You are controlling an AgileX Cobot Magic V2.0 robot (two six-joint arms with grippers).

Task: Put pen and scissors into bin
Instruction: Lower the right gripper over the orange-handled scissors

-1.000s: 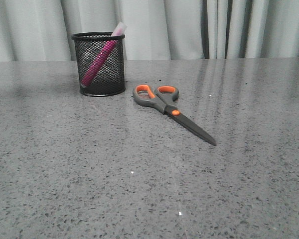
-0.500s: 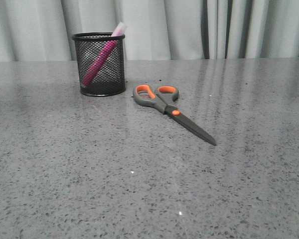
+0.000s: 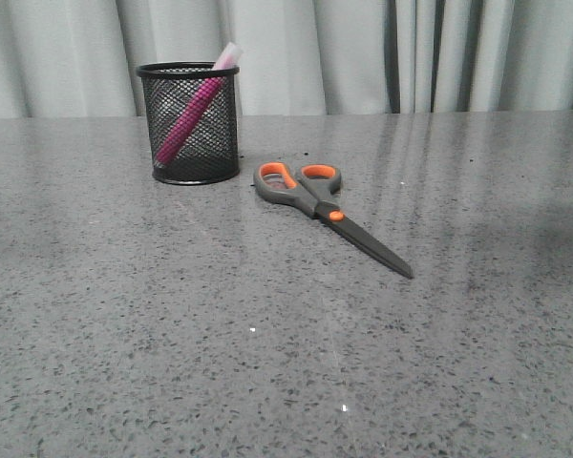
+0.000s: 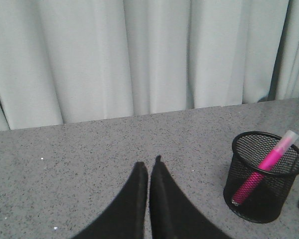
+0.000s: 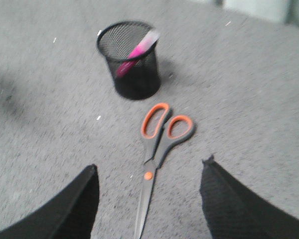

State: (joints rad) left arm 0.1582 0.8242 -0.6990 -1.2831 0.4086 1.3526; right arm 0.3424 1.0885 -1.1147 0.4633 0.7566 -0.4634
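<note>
The black mesh bin point(image 3: 189, 122) stands at the back left of the table. The pink pen point(image 3: 193, 114) leans inside it, its whitish cap above the rim. The scissors point(image 3: 329, 211) lie flat to the right of the bin, handles toward it, blades pointing front right. Neither gripper shows in the front view. In the left wrist view my left gripper point(image 4: 150, 165) is shut and empty, above the table left of the bin point(image 4: 265, 177) and pen point(image 4: 264, 167). In the right wrist view my right gripper point(image 5: 150, 167) is open above the scissors point(image 5: 158, 152), its fingers either side of the pivot; the bin point(image 5: 130, 59) stands beyond.
The grey speckled table point(image 3: 267, 363) runs to a pale curtain point(image 3: 363, 52) at the back.
The bin, pen and scissors have not moved. Soft shadows on the tabletop have shifted slightly.
</note>
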